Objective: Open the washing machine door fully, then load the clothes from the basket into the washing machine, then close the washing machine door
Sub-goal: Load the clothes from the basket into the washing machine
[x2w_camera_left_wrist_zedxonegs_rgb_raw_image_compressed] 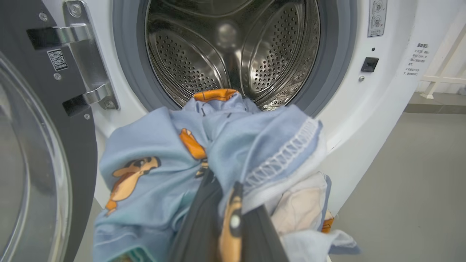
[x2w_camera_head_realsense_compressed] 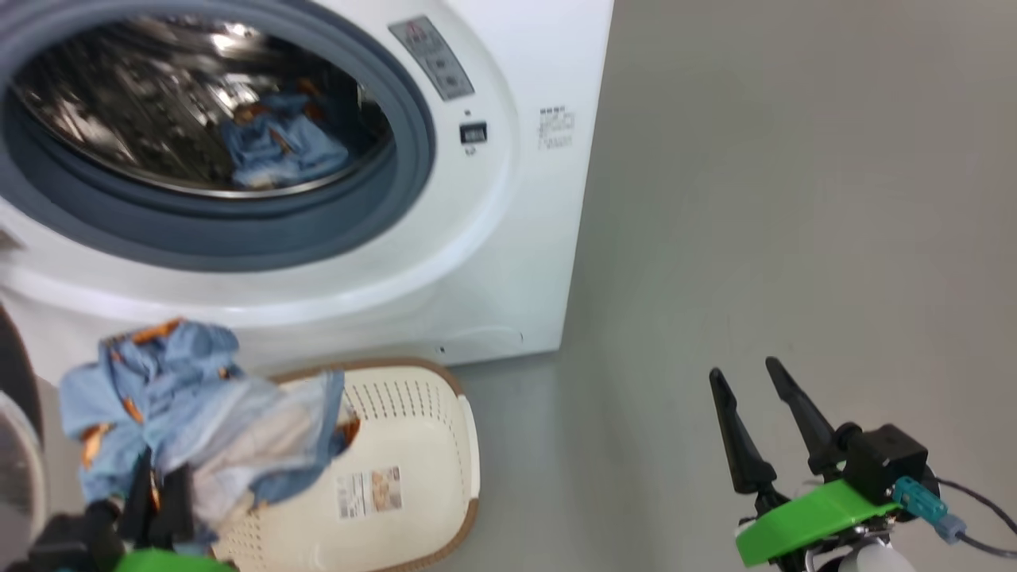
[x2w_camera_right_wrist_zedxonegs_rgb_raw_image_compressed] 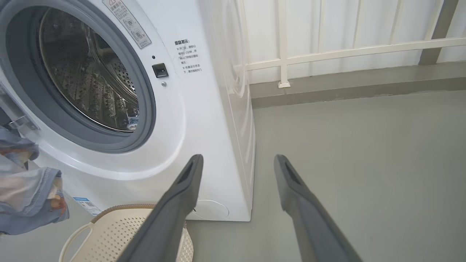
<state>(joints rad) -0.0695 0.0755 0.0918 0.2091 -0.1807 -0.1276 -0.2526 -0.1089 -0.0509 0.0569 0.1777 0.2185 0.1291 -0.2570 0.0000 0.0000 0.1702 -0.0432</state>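
Left end effector [x2w_camera_left_wrist_zedxonegs_rgb_raw_image_compressed: 222, 181] tight on clothes [x2w_camera_left_wrist_zedxonegs_rgb_raw_image_compressed: 153, 145]; right end effector [x2w_camera_right_wrist_zedxonegs_rgb_raw_image_compressed: 237, 158] wide, empty, over grey floor [x2w_camera_right_wrist_zedxonegs_rgb_raw_image_compressed: 364, 163].

A smooth grey floor [x2w_camera_head_realsense_compressed: 794, 199] is seen, evenly lit, with a soft sheen and no hard shadows. Along its far edge a low grey ledge [x2w_camera_right_wrist_zedxonegs_rgb_raw_image_compressed: 346, 82] is raised. Above the ledge a cream rail [x2w_camera_right_wrist_zedxonegs_rgb_raw_image_compressed: 346, 52] with slim uprights is set before a white wall [x2w_camera_right_wrist_zedxonegs_rgb_raw_image_compressed: 364, 22]. A grey post [x2w_camera_right_wrist_zedxonegs_rgb_raw_image_compressed: 435, 32] is seen crossing the rail.
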